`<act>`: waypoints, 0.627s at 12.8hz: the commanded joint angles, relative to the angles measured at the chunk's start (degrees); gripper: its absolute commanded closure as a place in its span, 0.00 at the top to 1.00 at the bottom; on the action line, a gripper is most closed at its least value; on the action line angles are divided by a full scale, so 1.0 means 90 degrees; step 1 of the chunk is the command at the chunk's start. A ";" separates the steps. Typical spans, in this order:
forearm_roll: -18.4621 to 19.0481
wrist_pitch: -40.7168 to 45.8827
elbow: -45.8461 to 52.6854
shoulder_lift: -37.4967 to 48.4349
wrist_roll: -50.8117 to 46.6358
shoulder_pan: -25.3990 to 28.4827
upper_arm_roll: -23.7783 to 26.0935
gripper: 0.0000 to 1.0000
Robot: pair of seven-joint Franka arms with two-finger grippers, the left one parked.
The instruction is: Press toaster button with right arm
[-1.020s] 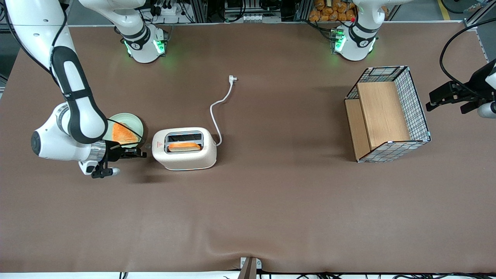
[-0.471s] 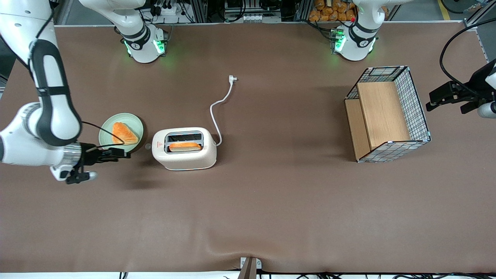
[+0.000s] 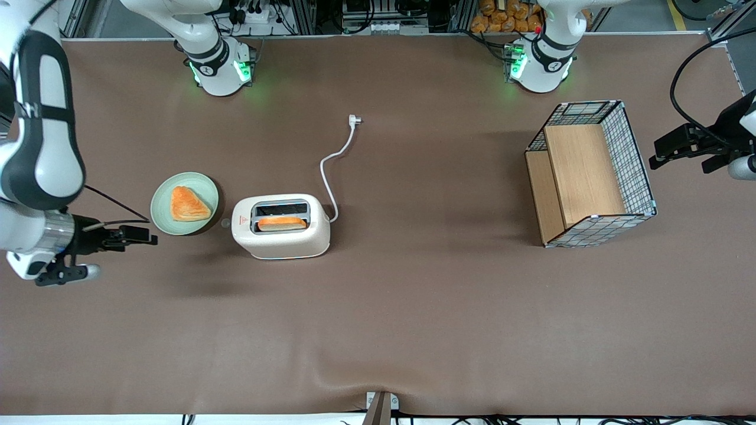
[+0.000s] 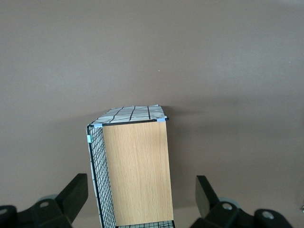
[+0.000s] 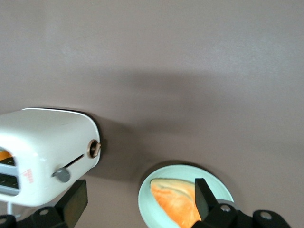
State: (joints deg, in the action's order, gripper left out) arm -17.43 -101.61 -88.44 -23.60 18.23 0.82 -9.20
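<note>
Toaster (image 3: 281, 226) first: it sits on the brown counter (image 3: 413, 307) toward the working arm's end, one orange slice low in the slot nearer the front camera, its white cord (image 3: 336, 162) trailing away to a loose plug. Nothing about it changes across the last second. What changes is the right arm (image 3: 36, 153), and it is going the wrong way for a press! A second ago its wrist hung right over the green plate (image 3: 184, 203), close to the toaster's narrow end; now it has swung out to the counter's edge, and the plate with its orange wedge (image 3: 189, 205) lies fully uncovered. The claw (image 3: 131, 235) trails along with it, hanging nearer the front camera than the plate's rim and well apart from the toaster, its jaws spread wide and gripping nothing, as the right wrist view shows. And the toaster button (image 5: 61, 174)? That small grey knob sticks out of the narrow end at the top of its slot, untouched at this instant. This reads either as a retreat after a press or a pull-back to line up again; the frames cannot settle which. If the press remains to be done, the claw must come all the way back in.
</note>
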 commanded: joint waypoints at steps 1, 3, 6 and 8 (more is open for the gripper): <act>0.0238 0.0819 0.0499 0.0286 -0.0850 -0.0023 0.0046 1.00; 0.0403 0.1113 0.0355 0.0938 -0.1214 -0.0013 0.0084 1.00; 0.1094 0.1475 0.0207 0.1711 -0.2151 -0.0032 0.0473 1.00; 0.1331 0.1583 0.0013 0.2180 -0.2552 -0.0042 0.0670 1.00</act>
State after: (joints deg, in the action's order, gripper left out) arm -8.35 -87.37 -84.22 -8.83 -1.07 0.87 -5.22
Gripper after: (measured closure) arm 0.000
